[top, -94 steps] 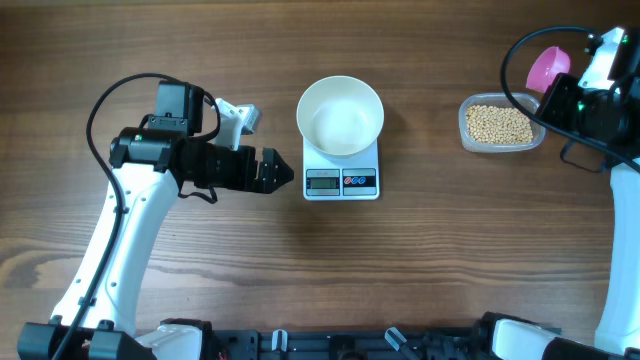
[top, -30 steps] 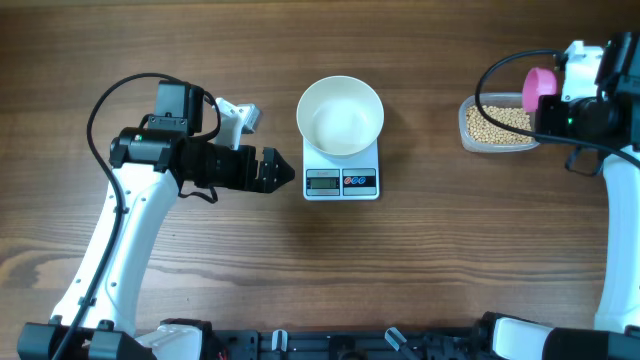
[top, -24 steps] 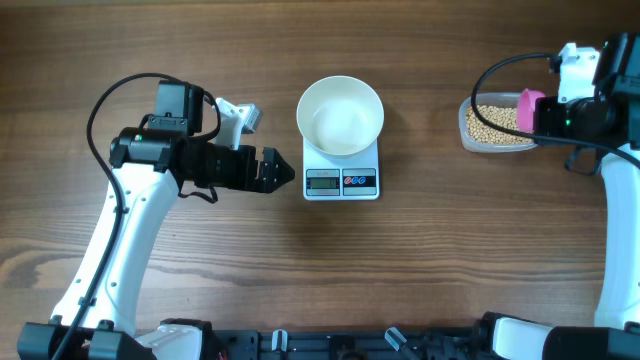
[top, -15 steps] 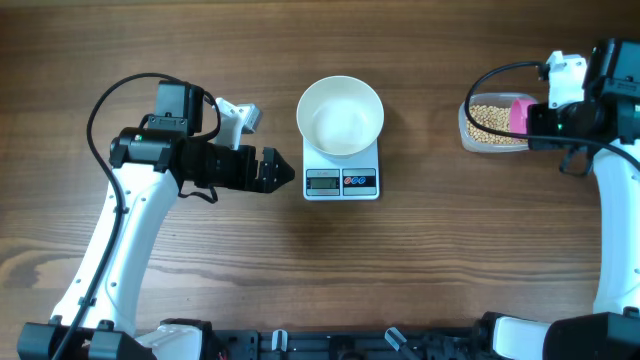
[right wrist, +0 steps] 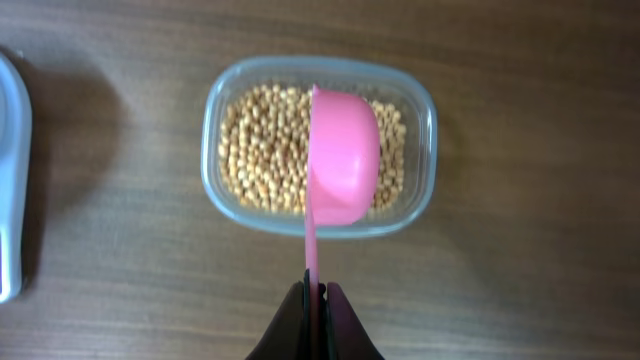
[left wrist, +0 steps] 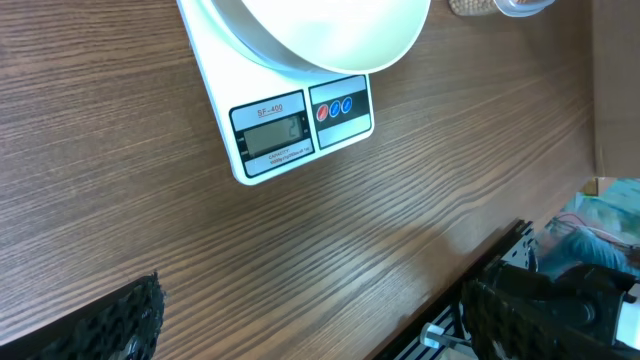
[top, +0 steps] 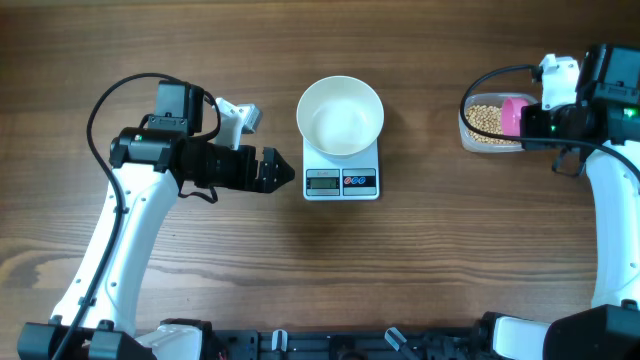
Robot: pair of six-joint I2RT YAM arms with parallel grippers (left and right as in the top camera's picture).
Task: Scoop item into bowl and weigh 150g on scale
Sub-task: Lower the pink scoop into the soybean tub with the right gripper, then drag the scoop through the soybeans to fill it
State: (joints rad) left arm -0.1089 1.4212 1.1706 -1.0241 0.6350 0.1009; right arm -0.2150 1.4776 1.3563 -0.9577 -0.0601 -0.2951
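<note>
Fingers [right wrist: 288, 328] of the right gripper [right wrist: 313, 292] are clamped tight on the thin handle of the pink scoop [right wrist: 343, 160], the 2 dark tips meeting around it. From that grip the handle runs forward to the cup, which hangs over the middle-right part of the clear tub [right wrist: 424, 120]. Whether the cup touches the beans cannot be told. These beans [right wrist: 260, 150] all lie inside the tub, a tan layer showing on both sides of the scoop. From overhead, the tub sits near the table's far right, well apart from the scale [top: 341, 181].

At the centre of the table [top: 430, 270], the white bowl [top: 306, 112] stands on the scale, covering its platform, while the grey display and 3 buttons stay visible at the front edge.

On the other side, the left gripper [top: 288, 172] has its 2 fingers [left wrist: 132, 322] spread wide, holding nothing. It points at the scale from just beside it, apart from it.
</note>
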